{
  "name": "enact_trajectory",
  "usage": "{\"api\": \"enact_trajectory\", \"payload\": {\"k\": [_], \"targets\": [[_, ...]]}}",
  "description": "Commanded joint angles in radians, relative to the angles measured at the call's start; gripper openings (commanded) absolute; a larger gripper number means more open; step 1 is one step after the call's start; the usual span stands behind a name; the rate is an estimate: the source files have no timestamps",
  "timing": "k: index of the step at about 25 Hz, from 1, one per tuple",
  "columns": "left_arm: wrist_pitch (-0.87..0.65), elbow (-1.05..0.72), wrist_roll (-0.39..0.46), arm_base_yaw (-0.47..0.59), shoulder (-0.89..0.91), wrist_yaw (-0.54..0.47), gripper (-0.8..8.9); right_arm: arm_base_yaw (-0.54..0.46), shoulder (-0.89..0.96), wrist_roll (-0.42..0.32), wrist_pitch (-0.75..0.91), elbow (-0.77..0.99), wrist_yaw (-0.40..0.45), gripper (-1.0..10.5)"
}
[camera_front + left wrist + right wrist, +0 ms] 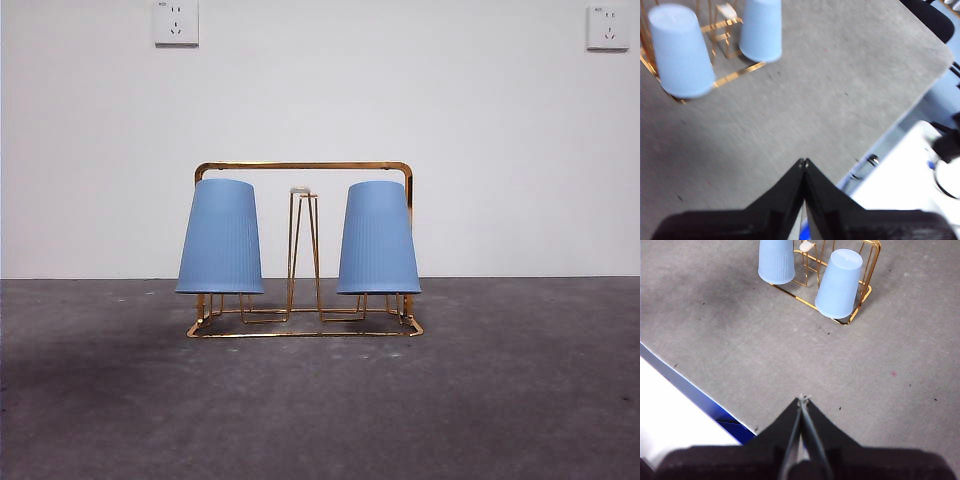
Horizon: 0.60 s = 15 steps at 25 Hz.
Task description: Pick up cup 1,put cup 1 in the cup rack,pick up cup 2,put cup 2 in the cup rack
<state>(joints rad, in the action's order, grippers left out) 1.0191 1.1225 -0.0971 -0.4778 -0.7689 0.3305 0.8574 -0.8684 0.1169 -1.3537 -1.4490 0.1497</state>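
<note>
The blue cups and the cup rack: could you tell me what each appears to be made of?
The two blue cups look like matte plastic, though that is only a guess: fine vertical ribbing, even colour, no glare. The cup rack appears to be thin metal wire with a shiny gold-coloured finish: it glints along the arched handle frame and base. Whether the gold is plating or paint cannot be told.

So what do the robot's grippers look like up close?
Both look the same. The left gripper and the right gripper each have two flat black jaws that narrow to a thin point, like a beak, growing out of a wide black block at the base. The surface is plain matte black, with no markings or cables showing. The arms behind them are out of sight.
</note>
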Motion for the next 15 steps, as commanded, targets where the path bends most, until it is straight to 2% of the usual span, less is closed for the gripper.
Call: {"api": "enact_trajectory", "payload": {"k": [1,3,9,12,15], "targets": [[-0.097,0.003,0.060,0.003,-0.005,-0.075,-0.04,0.000,0.001,0.011,-0.021,0.005,0.000,0.1],[-0.195,0.003,0.124,0.003,-0.006,-0.117,-0.04,0.000,0.001,0.011,-0.021,0.005,0.000,0.1],[-0.441,0.002,0.364,0.036,0.005,-0.125,-0.04,0.000,0.001,0.011,-0.021,0.005,0.000,0.1],[-0.509,-0.003,0.459,0.127,0.026,-0.116,-0.04,0.000,0.001,0.011,-0.021,0.005,0.000,0.1],[-0.545,-0.034,0.469,0.250,0.060,-0.078,-0.04,0.000,0.001,0.011,-0.021,0.005,0.000,0.1]]}}
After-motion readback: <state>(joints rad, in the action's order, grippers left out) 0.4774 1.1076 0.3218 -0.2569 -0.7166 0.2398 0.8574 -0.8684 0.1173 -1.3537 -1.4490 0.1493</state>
